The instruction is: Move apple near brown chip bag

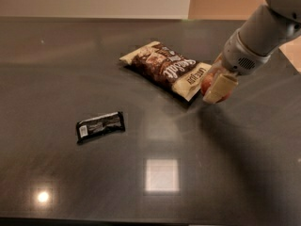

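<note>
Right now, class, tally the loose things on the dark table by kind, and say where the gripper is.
Snack packets: 2 (brown chip bag, small black wrapped bar)
Fruit: 1 (apple)
Total: 3
The gripper is at the bag's right end, opening around the apple.

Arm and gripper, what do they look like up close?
The arm is a smooth light-grey cylinder with a small dotted vent grille near the wrist. The gripper, at the right beside the bag and apple, has flat cream-coloured fingers. No cables show.
</note>
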Action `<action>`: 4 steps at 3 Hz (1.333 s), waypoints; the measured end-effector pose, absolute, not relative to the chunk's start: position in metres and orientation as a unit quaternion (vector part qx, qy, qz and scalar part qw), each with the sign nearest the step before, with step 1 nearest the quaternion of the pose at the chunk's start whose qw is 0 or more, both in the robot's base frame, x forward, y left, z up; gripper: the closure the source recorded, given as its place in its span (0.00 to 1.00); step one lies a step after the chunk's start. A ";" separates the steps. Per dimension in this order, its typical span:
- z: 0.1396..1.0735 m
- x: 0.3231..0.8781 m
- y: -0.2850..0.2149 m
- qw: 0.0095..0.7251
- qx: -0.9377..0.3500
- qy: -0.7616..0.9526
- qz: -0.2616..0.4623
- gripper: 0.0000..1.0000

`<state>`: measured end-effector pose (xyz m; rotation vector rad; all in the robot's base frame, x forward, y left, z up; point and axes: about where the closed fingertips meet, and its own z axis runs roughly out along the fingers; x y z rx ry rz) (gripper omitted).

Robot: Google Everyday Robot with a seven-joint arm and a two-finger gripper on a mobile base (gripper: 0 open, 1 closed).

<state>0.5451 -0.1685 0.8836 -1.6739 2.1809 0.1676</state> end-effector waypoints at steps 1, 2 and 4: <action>0.873 0.557 -0.181 0.186 -0.582 0.789 0.061 0.59; 0.864 0.566 -0.188 0.184 -0.575 0.794 0.068 0.37; 0.858 0.583 -0.191 0.186 -0.576 0.792 0.080 0.00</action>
